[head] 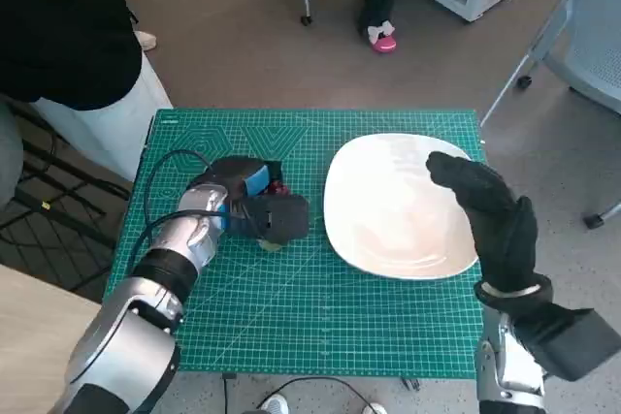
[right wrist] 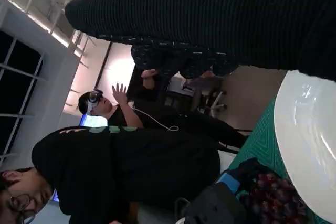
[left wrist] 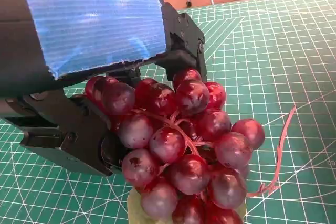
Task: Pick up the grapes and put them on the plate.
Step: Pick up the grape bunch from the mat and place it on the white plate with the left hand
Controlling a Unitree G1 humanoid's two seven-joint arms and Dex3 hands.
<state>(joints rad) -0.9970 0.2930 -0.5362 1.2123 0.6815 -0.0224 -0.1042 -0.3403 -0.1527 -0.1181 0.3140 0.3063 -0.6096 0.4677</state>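
Observation:
A bunch of dark red grapes (left wrist: pixel 184 145) fills the left wrist view, with the black fingers (left wrist: pixel 181 45) of my left hand (left wrist: pixel 94 24) closed round it from both sides. From the head view only a few grapes (head: pixel 279 187) show past my left hand (head: pixel 257 206), which lies over them left of the white plate (head: pixel 388 239). A pale green scrap (head: pixel 273 244) peeks out beneath. My gloved right hand (head: pixel 485 210) hovers over the plate's right part, fingers stretched out and holding nothing. The right wrist view catches the plate (right wrist: pixel 310 145) and the grapes (right wrist: pixel 273 198).
Everything stands on a green cutting mat (head: pixel 291 317) covering the small table. A thin red stem sticks out from the bunch. A person in black (head: pixel 58 16) is close to the table's far left corner; more people show in the right wrist view.

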